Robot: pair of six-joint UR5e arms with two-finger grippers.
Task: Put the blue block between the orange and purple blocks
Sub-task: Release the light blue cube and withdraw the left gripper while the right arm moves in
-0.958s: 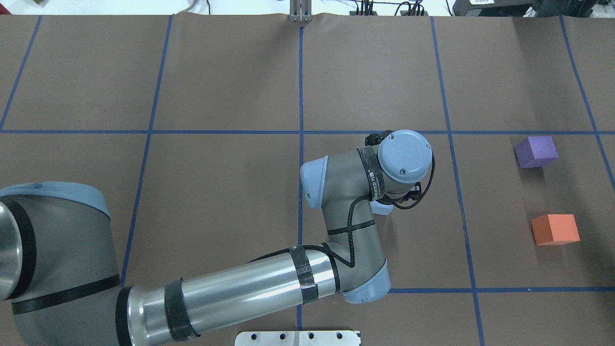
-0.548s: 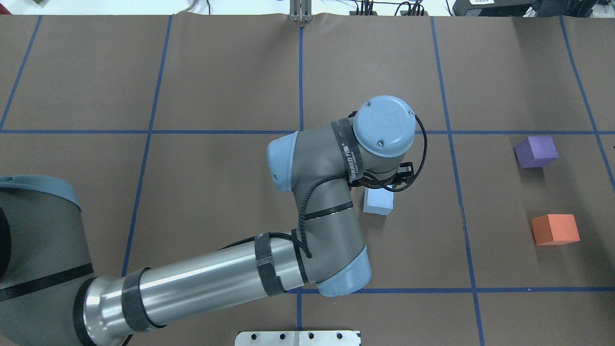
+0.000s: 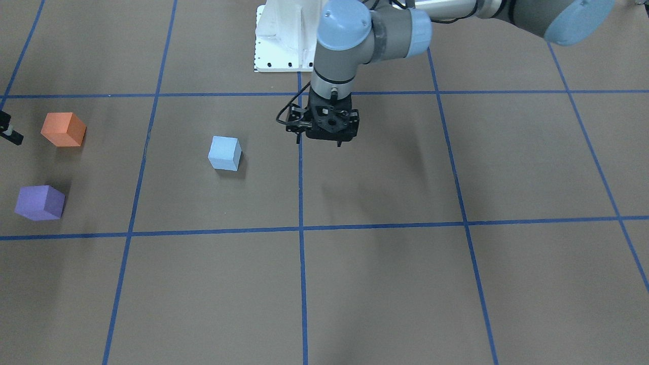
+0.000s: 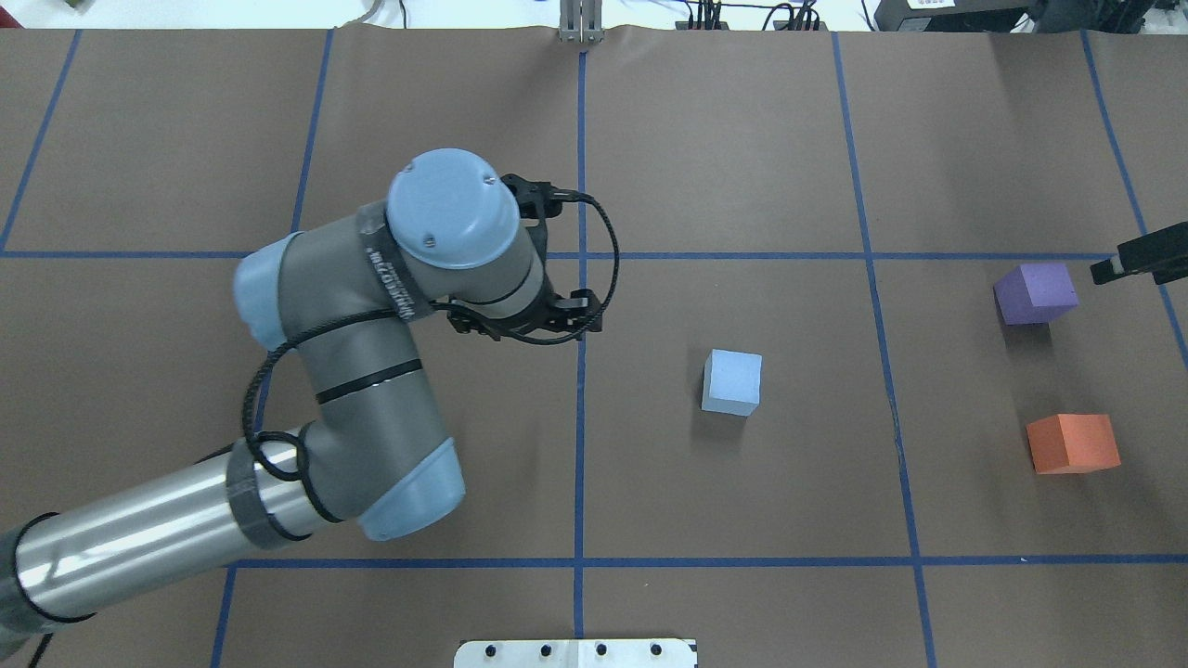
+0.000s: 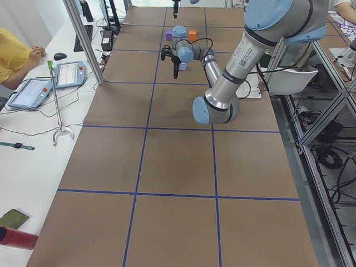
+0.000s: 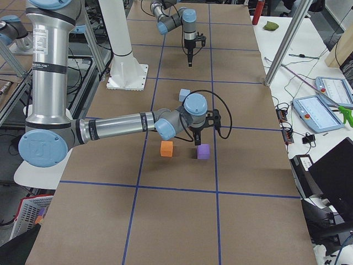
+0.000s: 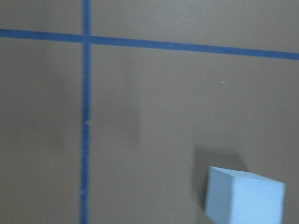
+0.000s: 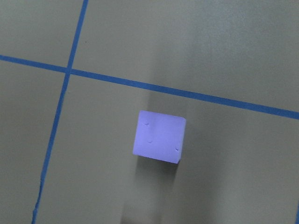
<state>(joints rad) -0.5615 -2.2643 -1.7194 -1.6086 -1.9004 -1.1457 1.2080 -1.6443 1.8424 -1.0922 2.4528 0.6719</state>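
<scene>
The light blue block [image 4: 731,381] sits alone on the brown table, right of centre; it also shows low in the left wrist view [image 7: 245,196]. The purple block [image 4: 1036,292] and the orange block [image 4: 1072,443] sit apart at the far right. My left gripper [image 3: 318,142] hangs above the table, well to the left of the blue block, fingers apart and empty. My right gripper [image 4: 1109,269] reaches in at the right edge, just beside the purple block [image 8: 159,136]. Its fingers do not show clearly.
Blue tape lines [image 4: 581,278] divide the brown table into squares. The white robot base plate [image 4: 575,653] sits at the near edge. The gap between the purple and orange blocks is about two blocks wide.
My left arm has swung left, away from the blue block, which stays on the table where it was. My right gripper has come into view beside the purple block.
</scene>
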